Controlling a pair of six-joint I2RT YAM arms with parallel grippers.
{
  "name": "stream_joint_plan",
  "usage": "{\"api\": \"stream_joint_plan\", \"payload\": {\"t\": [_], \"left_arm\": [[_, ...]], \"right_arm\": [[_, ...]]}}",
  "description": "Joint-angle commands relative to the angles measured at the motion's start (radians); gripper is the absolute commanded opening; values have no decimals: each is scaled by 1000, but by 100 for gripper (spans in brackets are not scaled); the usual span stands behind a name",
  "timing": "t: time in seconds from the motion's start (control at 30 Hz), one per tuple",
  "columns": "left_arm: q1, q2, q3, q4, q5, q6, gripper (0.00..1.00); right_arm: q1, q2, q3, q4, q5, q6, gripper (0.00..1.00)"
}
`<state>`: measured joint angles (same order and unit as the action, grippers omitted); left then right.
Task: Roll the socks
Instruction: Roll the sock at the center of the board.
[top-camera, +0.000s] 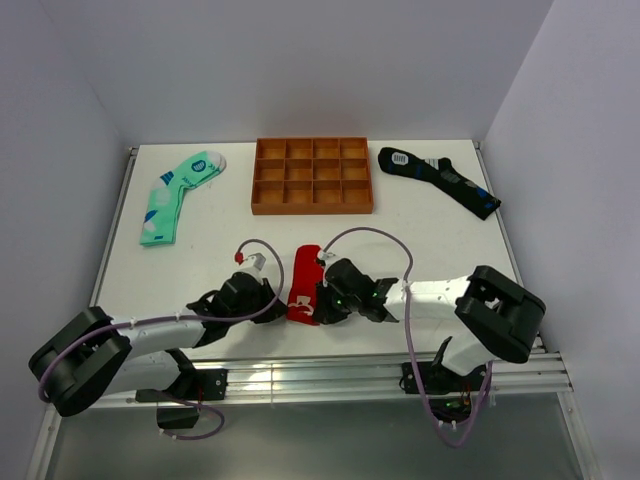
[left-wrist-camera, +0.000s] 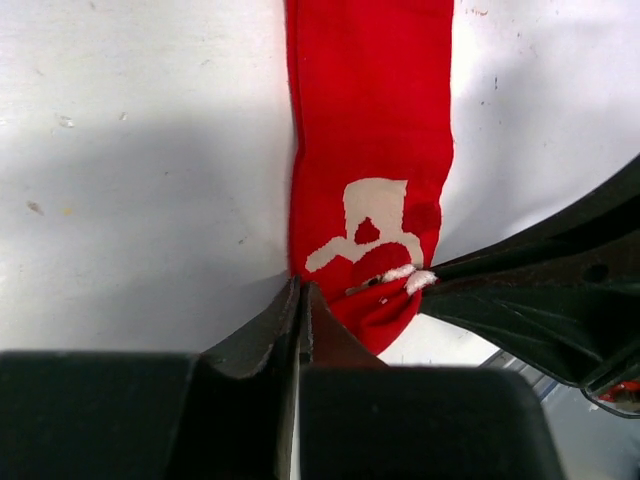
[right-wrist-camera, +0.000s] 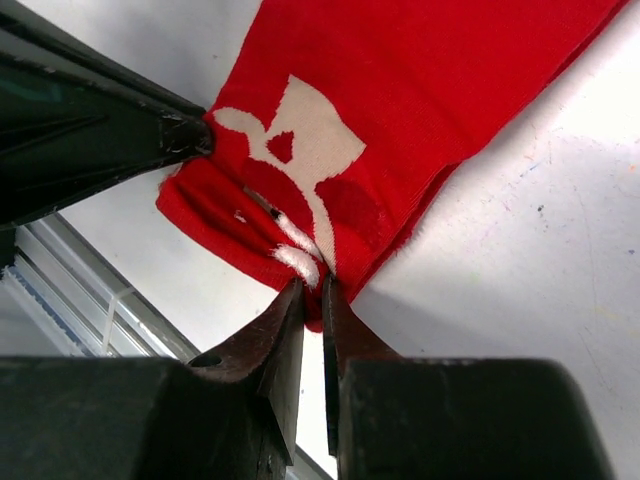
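Left gripper (left-wrist-camera: 300, 292) and right gripper (right-wrist-camera: 311, 290) clench the near end of a red knitted sock (top-camera: 306, 266), its roll seemingly barely begun; mint patterned sock (top-camera: 176, 196) and black sock (top-camera: 441, 179) wait untouched.

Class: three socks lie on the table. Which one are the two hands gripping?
The red sock, at the near edge: the left hand and right hand both pinch its end. The green sock and the dark sock lie far back, untouched.

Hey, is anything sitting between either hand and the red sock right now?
Nothing visible. The left hand and right hand are each pinched shut on a near corner of the red sock.
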<state>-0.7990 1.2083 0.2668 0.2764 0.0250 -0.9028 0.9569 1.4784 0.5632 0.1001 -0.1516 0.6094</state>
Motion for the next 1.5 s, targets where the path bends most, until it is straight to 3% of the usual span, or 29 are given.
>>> {"api": "stream_joint_plan", "payload": {"t": [0.0, 0.23, 0.6, 0.77, 1.1, 1.47], "left_arm": [[0, -36, -31, 64, -66, -18, 8], [-2, -46, -46, 98, -82, -24, 14], [-2, -154, -98, 121, -146, -34, 35], [-2, -233, -178, 219, -107, -38, 46], [-84, -329, -336, 450, -123, 1, 53], [-140, -274, -325, 428, -189, 16, 49]], "right_arm": [[-17, 62, 18, -198, 11, -23, 14], [-37, 106, 56, -258, -51, -31, 14], [-81, 201, 122, -370, -128, -50, 13], [-101, 218, 116, -373, -152, -46, 13], [-138, 232, 109, -375, -196, -59, 12], [-153, 261, 125, -372, -215, -63, 12]]}}
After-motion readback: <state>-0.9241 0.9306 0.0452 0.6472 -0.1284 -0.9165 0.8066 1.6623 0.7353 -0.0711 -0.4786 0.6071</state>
